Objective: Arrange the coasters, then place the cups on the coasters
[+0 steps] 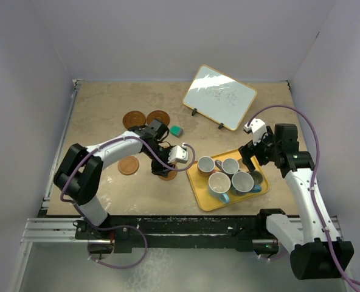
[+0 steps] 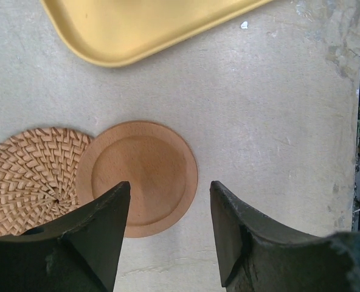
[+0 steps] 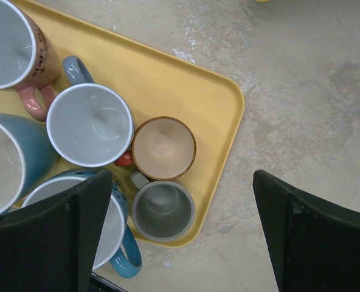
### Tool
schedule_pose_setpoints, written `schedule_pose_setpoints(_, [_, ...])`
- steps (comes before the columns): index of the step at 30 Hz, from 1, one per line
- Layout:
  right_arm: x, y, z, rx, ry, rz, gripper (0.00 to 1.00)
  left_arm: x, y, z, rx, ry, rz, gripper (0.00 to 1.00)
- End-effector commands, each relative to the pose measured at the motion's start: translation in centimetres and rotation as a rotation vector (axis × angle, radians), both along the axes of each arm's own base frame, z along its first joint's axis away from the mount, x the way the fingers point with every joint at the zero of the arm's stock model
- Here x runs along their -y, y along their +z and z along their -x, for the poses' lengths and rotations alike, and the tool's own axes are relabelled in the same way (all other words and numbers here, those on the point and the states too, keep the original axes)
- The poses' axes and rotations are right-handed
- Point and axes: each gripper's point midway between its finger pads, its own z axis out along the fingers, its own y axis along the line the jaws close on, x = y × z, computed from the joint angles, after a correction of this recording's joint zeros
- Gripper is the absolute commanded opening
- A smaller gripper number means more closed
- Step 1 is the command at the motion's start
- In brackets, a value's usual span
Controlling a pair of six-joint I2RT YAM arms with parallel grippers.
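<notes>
In the left wrist view a smooth orange-brown coaster (image 2: 140, 173) lies flat on the table, touching a woven coaster (image 2: 31, 179) on its left. My left gripper (image 2: 169, 190) hangs over the smooth one's near right edge, open, holding nothing. From above, two dark brown coasters (image 1: 146, 118) sit at the back, a light one (image 1: 129, 165) lies left of my left gripper (image 1: 168, 163), and another (image 1: 167, 176) peeks from under it. Several cups stand packed on the yellow tray (image 3: 219, 91), among them orange-tan (image 3: 164, 148) and grey (image 3: 163, 211). My right gripper (image 3: 179, 182) is open above the tray's corner.
A small teal block (image 1: 176, 131) lies near the dark coasters. A framed whiteboard (image 1: 219, 97) leans at the back right. The tray's edge (image 2: 137, 36) is just beyond the smooth coaster. White walls close in the table on three sides.
</notes>
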Motion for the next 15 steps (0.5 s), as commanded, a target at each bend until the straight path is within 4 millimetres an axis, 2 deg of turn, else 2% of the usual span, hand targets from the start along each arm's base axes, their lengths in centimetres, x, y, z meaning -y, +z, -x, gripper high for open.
schedule_pose_setpoints(1, [-0.1, 0.0, 0.1, -0.001, 0.013, 0.004, 1.0, 0.7, 0.2, 1.2, -0.011, -0.107, 0.059, 0.52])
schedule_pose_setpoints(15, [-0.1, -0.1, 0.1, -0.004, 0.013, 0.005, 1.0, -1.0, -3.3, 4.0, -0.1, -0.141, -0.069, 0.51])
